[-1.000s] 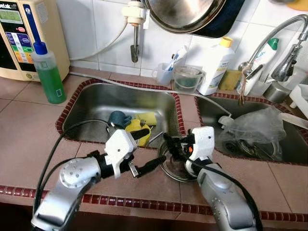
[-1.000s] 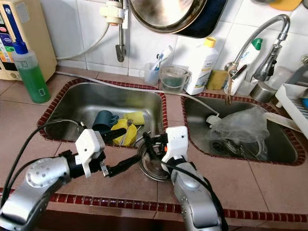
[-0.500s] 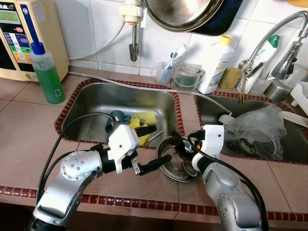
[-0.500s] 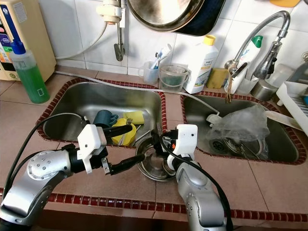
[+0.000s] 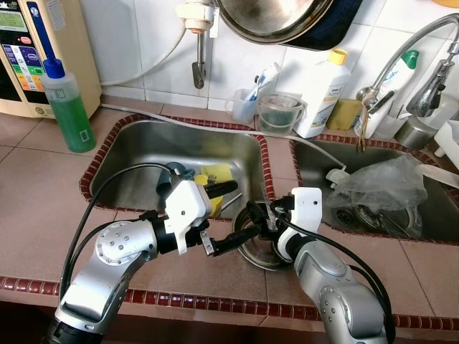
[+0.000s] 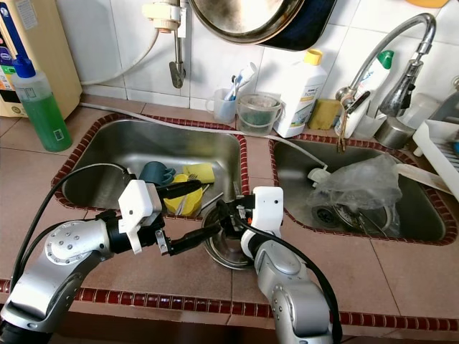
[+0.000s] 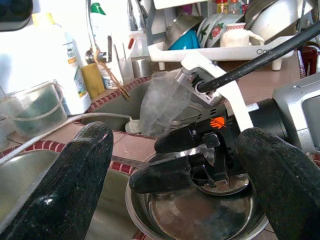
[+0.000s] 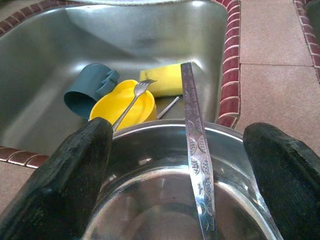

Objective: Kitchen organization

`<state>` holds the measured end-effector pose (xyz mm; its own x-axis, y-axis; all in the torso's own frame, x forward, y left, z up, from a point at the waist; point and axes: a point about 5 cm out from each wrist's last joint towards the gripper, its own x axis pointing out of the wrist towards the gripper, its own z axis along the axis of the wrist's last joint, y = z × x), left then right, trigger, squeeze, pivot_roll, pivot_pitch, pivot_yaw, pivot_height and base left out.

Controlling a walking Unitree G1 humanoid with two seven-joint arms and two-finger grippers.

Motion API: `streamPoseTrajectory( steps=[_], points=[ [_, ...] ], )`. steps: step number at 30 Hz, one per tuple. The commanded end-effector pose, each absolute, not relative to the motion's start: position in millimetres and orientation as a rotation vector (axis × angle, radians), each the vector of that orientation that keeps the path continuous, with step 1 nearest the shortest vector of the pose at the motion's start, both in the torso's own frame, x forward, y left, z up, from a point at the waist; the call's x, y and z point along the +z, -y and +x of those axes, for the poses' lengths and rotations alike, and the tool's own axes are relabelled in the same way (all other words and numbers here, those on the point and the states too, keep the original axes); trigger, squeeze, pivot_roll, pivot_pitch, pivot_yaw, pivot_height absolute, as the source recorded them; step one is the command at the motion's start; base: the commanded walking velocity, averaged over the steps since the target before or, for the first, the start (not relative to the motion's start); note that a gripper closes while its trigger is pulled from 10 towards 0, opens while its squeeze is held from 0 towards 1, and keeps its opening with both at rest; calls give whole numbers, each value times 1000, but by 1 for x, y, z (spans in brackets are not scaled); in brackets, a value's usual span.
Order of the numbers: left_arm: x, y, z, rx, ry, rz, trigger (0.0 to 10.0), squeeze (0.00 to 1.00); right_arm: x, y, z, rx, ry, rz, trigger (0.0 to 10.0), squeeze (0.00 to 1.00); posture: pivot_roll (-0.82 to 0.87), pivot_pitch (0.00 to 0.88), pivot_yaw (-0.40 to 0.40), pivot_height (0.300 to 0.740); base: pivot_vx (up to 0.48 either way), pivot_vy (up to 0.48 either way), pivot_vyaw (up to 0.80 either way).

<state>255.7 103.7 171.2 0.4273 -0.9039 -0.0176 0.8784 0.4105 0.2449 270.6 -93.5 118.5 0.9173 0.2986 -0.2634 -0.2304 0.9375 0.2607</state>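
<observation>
Pan (image 5: 276, 18) top — cut off (edge)

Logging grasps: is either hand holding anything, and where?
Nothing held. Left hand open; right hand open astride the utensil handle in the bowl.

You're looking along the left gripper (image 7: 182, 165), its two black fingers (image 7: 70, 180) spread wide to either side of the frame. Between them sits the steel bowl (image 7: 200, 220) on the tiled counter, with the right gripper (image 7: 175, 165) reaching in over its rim (whether those fingers pinch anything, you can't tell). Behind lie a crumpled plastic bag (image 7: 162, 100), a white bottle (image 7: 60, 65), a clear tub (image 7: 30, 107) and a dish rack (image 7: 225, 37) stacked with bowls.
</observation>
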Motion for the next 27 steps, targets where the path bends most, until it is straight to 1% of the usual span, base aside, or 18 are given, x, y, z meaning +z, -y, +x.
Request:
streamPoseTrajectory(
  steps=[1,2,4,5,6,7,9,10,11,27],
  points=[
    [174,-104,257,-1126,131,239,10000,0,124,90,270,280,-302,245,10000,0,77,39,-103,740,0,0,0],
    [174,-104,258,-1123,132,240,10000,0,122,89,269,281,-315,246,9451,0,77,42,-105,740,0,0,0],
    [175,-105,258,-1120,132,241,10000,0,120,89,267,284,-328,252,9412,0,76,43,-106,740,0,0,0],
    [175,-105,259,-1117,133,241,10000,0,120,88,266,287,-333,256,8235,0,76,46,-107,740,0,0,0],
    [175,-105,259,-1116,133,240,10000,0,120,88,266,287,-335,254,8510,0,76,46,-107,740,0,0,0],
    [175,-105,259,-1114,134,239,10000,0,121,87,266,294,-328,251,9059,0,76,46,-107,740,0,0,0],
    [175,-105,259,-1113,134,239,10000,0,122,86,266,300,-322,250,9059,0,76,48,-108,740,0,0,0],
    [175,-105,258,-1111,135,238,10000,0,124,86,267,302,-312,245,9725,0,76,48,-108,740,0,0,0],
    [175,-105,259,-1111,135,237,10000,0,125,85,267,304,-309,244,10000,0,76,48,-108,740,0,0,0],
    [175,-105,260,-1096,140,234,10000,0,138,83,263,349,-273,216,10000,0,69,53,-121,740,0,0,0]
  ],
)
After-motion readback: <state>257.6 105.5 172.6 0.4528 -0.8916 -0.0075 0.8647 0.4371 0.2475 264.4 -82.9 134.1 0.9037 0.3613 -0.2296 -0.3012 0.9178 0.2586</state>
